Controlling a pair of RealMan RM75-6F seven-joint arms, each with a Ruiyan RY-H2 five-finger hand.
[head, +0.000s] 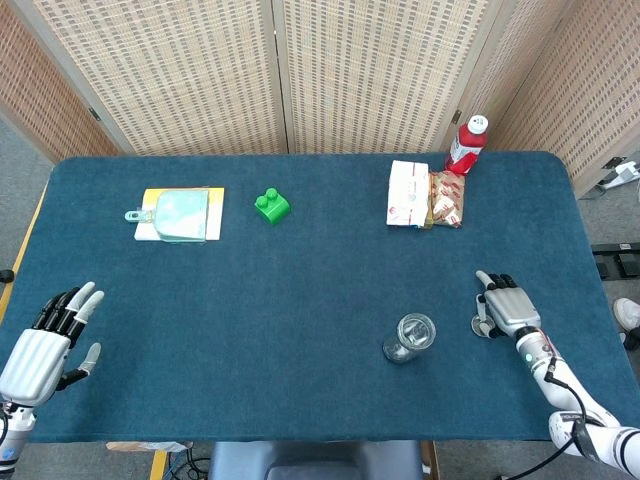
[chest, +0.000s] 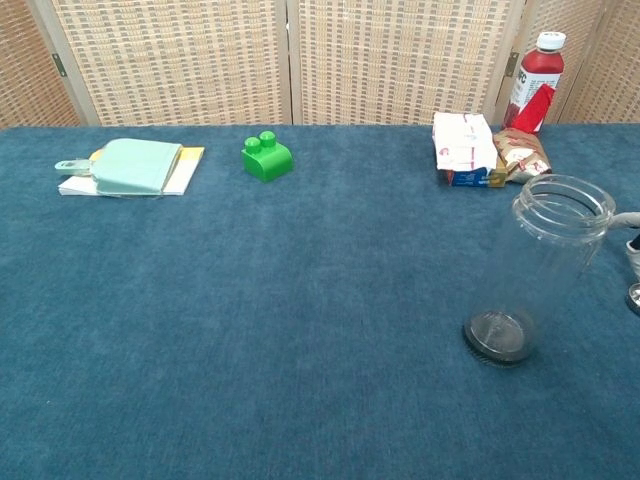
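Observation:
A clear glass jar (head: 409, 337) stands upright and uncapped on the blue table (head: 300, 290); the chest view shows the jar (chest: 537, 268) close up. Just to the jar's right my right hand (head: 507, 309) lies low over the cloth. It holds a small shiny metal piece (head: 479, 324) at its thumb side, mostly in view. In the chest view only a sliver of that metal piece (chest: 635, 294) shows at the right edge. My left hand (head: 45, 346) hovers at the near left corner with fingers spread and nothing in it.
At the back stand a red bottle (head: 466, 143) and snack packets (head: 424, 195). A green toy brick (head: 271, 206) and a pale green dustpan on a yellow pad (head: 180, 214) lie at the back left.

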